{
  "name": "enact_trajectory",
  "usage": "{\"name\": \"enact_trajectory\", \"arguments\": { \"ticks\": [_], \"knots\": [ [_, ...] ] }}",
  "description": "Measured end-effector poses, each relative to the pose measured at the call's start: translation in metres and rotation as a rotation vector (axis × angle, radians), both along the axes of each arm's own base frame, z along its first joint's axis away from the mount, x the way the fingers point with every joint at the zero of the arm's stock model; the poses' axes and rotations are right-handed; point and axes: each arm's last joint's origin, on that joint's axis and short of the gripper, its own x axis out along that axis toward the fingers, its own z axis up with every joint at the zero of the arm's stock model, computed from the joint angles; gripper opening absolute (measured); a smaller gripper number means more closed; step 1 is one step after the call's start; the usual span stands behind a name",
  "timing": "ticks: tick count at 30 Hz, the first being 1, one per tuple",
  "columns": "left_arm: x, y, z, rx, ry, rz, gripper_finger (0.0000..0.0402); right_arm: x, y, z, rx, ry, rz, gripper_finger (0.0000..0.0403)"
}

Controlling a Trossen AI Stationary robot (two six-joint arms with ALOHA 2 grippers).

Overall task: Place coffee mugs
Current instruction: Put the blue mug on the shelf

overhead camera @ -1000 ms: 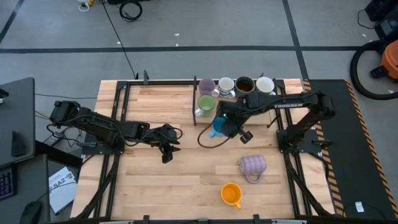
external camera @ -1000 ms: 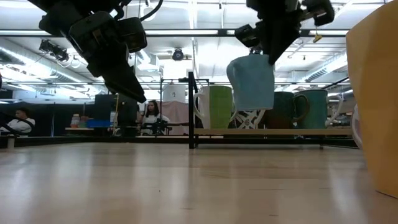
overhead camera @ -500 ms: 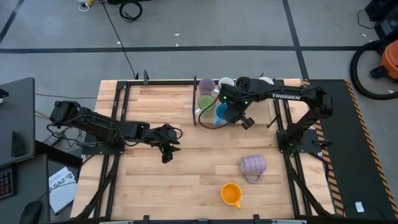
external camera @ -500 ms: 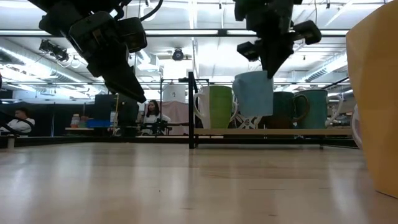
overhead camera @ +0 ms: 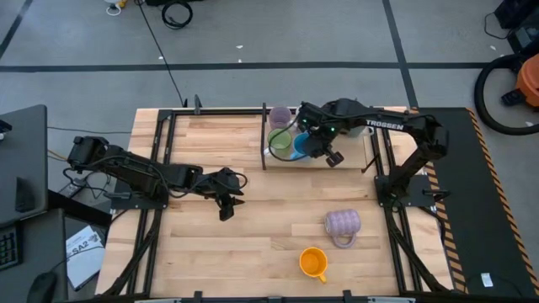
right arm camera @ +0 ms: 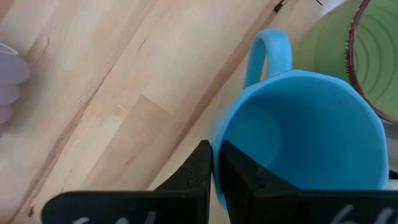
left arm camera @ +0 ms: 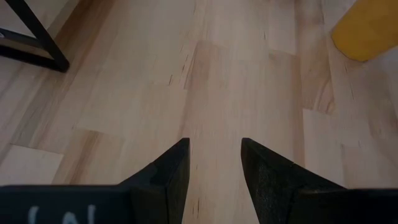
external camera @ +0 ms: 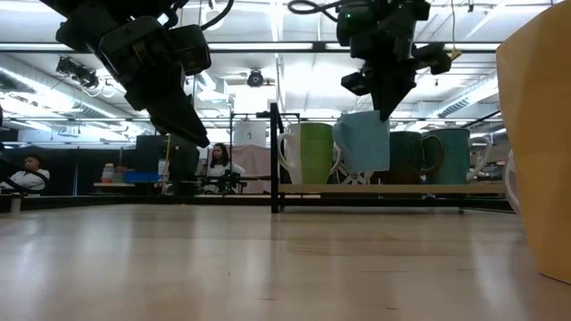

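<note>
Beside green mug (overhead camera: 280, 141), right gripper (overhead camera: 308, 148) jaws clamping blue mug (overhead camera: 300, 146), arm apparently lettered TROSSEN, left gripper (overhead camera: 224, 199) parted.

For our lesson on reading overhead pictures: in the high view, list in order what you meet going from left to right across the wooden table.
Left gripper → green mug → blue mug, held by the right gripper → ribbed lavender mug.

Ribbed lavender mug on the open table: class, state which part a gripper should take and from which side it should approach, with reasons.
The ribbed lavender mug seems to lie on its side, handle toward the table's near edge. Probably come from above and close across the ribbed body, whose grooves aid grip.
</note>
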Motion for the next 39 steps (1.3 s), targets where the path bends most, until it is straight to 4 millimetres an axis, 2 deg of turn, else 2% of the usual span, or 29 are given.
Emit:
{"name": "enact_trajectory", "arguments": {
  "ticks": [13,30,39],
  "knots": [
    [0.0,0.0,0.0,0.0,0.0,0.0,0.0151,0.01,-0.006,-0.016,-0.018,0.049,-0.012,0.0033],
    [0.0,0.0,0.0,0.003,0.0,0.002,0.0151,0.011,-0.007,-0.016,-0.033,0.048,-0.016,0.0048],
    [0.0,0.0,0.0,0.003,0.0,0.002,0.0151,0.011,-0.007,-0.016,-0.032,0.048,-0.016,0.0078]
  ]
}}
